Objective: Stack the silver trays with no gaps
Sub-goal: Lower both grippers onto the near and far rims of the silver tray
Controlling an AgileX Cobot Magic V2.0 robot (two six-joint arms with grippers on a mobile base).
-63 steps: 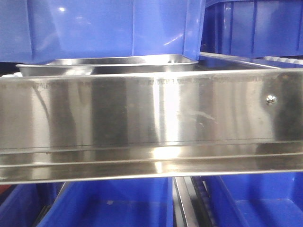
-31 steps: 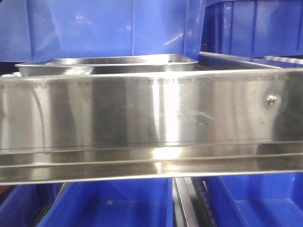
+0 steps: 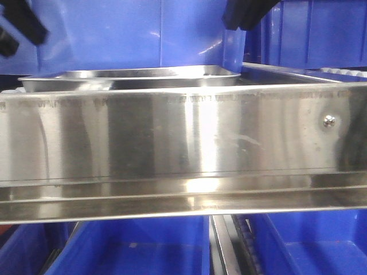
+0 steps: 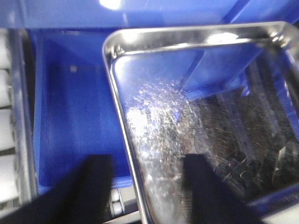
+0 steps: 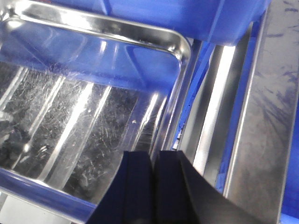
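1. Across the middle of the front view, a wide steel shelf rail, with one screw near its right end.
2. Just behind the top edge of this rail, the silver tray, lying flat, with a tall blue bin close behind it.
3. Below the rail, more blue bins.
4. From the left wrist: the left gripper spread wide, with nothing pinched.
5. One of its fingers over the blue plastic outside the tray, the other over the scratched tray bottom, the left rim of the tray passing between them.
6. Touching the rim or not: impossible to tell, because of blur.
7. At the far left edge of this view, white rollers.
8. From the right wrist: the right gripper with fingers pressed together, only a thin dark line between them, nothing seen inside.
9. Placed near the right rim of the tray, below its rounded far corner.
10. To the right of this rim, long steel rails.
11. In the front view, both grippers dark and blurred at the top, the left one at the upper left, the right one over the tray's right corner, both apart from the tray.
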